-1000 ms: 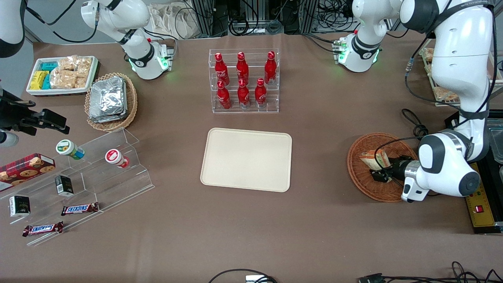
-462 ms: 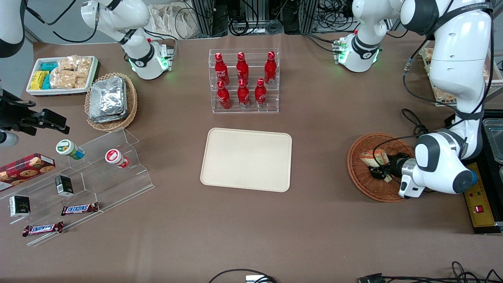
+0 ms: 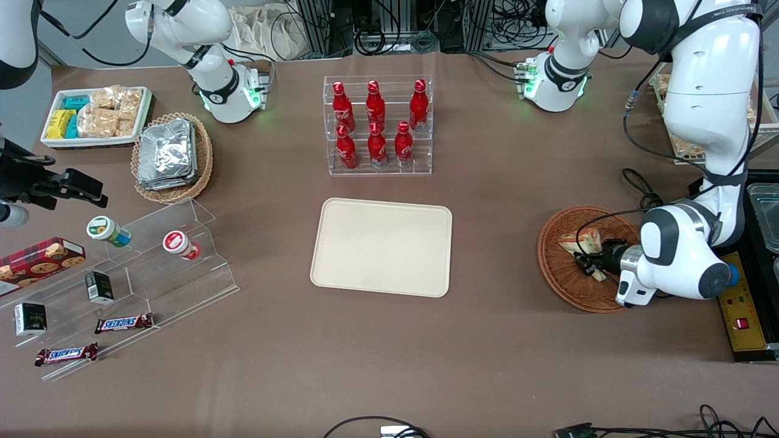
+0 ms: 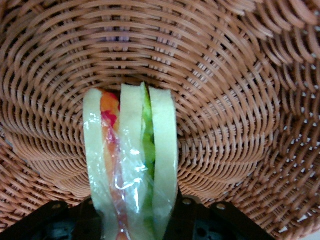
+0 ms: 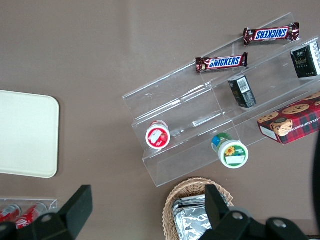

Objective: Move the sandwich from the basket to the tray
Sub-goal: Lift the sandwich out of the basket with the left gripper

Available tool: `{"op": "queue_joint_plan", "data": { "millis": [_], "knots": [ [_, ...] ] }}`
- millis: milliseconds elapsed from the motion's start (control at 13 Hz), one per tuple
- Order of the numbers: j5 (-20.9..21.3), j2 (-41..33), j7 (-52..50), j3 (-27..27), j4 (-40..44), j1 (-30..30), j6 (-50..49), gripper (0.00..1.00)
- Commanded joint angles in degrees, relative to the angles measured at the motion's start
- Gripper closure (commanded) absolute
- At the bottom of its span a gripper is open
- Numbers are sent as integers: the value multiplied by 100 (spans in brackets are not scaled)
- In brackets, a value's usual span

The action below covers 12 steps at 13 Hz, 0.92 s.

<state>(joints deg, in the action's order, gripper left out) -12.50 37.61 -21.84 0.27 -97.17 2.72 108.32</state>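
Down inside the basket (image 3: 563,274) at the working arm's end of the table, the gripper (image 3: 585,263) has its fingers clamped on either face of the sandwich (image 4: 131,165), wedge standing on edge above the weave; tray (image 3: 382,246) sits bare mid-table, well apart

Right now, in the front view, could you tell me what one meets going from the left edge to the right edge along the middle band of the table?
Clear stepped display stand → tray → basket → sandwich → gripper, in the basket at the sandwich.
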Motion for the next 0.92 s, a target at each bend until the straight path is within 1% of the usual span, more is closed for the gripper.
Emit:
{"op": "queue_joint_plan", "data": {
  "millis": [0, 154, 231, 462, 615, 692, 846],
  "knots": [
    [-8, -306, 4, 17, -39, -44, -21, 71],
    [71, -770, 65, 17, -30, -44, -275, 71],
    [150, -1025, 300, 17, 13, -44, -468, 71],
    [186, -1580, 1153, 26, 145, -35, -855, 72],
    [221, -1879, 1234, -9, 189, -70, -1066, 73],
    [343, -1976, 1226, -52, 216, -218, -1154, 75],
    [607, -2065, 1173, -79, 234, -639, -1190, 75]
  ]
}}
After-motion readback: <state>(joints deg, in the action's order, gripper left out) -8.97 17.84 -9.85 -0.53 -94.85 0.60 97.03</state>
